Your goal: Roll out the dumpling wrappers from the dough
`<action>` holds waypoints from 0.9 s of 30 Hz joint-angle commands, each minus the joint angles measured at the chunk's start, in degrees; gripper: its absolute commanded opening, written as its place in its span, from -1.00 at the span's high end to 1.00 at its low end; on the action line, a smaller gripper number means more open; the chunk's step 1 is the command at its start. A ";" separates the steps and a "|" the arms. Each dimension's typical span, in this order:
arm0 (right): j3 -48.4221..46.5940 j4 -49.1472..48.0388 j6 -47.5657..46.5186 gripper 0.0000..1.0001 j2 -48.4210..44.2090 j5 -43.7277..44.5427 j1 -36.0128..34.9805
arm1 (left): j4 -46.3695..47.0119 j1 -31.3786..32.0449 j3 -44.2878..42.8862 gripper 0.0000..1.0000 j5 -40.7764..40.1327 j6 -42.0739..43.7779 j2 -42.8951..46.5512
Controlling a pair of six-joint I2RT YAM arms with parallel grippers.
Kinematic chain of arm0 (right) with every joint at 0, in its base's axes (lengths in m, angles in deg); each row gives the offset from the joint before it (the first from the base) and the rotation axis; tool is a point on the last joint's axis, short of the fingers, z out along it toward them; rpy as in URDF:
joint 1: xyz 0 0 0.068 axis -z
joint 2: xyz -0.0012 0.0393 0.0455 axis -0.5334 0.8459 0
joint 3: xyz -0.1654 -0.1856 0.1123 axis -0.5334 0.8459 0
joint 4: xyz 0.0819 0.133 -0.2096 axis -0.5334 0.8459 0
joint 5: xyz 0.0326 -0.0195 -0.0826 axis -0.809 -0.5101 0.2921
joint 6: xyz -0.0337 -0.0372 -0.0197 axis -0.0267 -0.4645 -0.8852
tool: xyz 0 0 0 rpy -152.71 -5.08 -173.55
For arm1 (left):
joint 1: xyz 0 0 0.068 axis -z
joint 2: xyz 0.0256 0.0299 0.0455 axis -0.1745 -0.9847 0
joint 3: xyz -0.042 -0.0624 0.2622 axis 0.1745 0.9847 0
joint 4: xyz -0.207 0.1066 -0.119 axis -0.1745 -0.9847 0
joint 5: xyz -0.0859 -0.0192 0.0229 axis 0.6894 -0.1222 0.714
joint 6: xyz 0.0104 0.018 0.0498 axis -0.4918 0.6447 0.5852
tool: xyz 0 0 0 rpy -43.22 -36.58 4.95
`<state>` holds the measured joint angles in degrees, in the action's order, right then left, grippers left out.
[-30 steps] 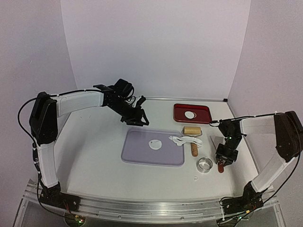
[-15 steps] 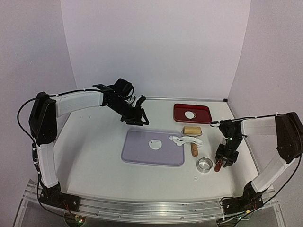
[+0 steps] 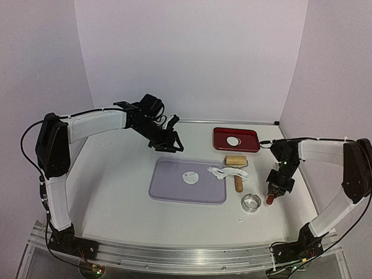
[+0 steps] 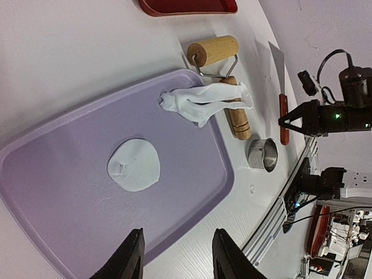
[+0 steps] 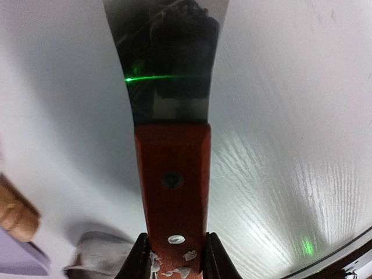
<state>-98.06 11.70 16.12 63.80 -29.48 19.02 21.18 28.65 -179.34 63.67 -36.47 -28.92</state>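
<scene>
A thin round disc of dough point(image 3: 190, 178) point(image 4: 133, 165) lies on the purple mat point(image 3: 168, 189) point(image 4: 52, 192). Ragged dough scraps point(image 3: 226, 172) point(image 4: 206, 100) are draped over the wooden roller point(image 3: 236, 160) point(image 4: 212, 50). One dumpling wrapper point(image 3: 233, 140) sits in the red tray point(image 3: 218, 142). My right gripper point(image 3: 275, 190) point(image 5: 175, 261) is shut on the red handle point(image 5: 173, 186) of the scraper; its metal blade point(image 5: 165, 58) points away over the table. My left gripper point(image 3: 170, 139) point(image 4: 177, 258) hangs open and empty above the mat's far edge.
The metal ring cutter point(image 3: 251, 202) point(image 4: 263, 154) stands just left of the right gripper, near the roller's handle point(image 3: 238, 185). The red tray sits at the back right. A tiny dough crumb point(image 3: 240, 219) lies in front of the cutter.
My right gripper has closed on the scraper's handle and swung it, with the wrist shifting slightly back. The left gripper moved a little up and back.
</scene>
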 commanded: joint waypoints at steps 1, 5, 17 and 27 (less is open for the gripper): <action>-16.25 8.17 -4.29 1.00 -2.44 4.87 -1.37 | -1.30 0.02 -6.45 0.13 0.43 0.77 2.02; -29.42 13.16 -8.74 1.00 1.55 5.72 -7.67 | -3.19 -0.20 -11.45 -0.07 1.52 0.99 1.89; -52.03 16.06 -16.79 1.00 13.64 7.20 -28.26 | -6.08 -6.76 -23.51 -0.36 13.08 -2.65 1.72; -58.35 15.46 -19.37 1.00 17.92 6.62 -35.03 | 4.06 -6.79 -22.98 -0.37 19.19 -11.66 -2.43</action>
<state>-152.75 27.16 -1.24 81.38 -24.18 -14.51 18.76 21.64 -200.76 78.56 -43.31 -29.57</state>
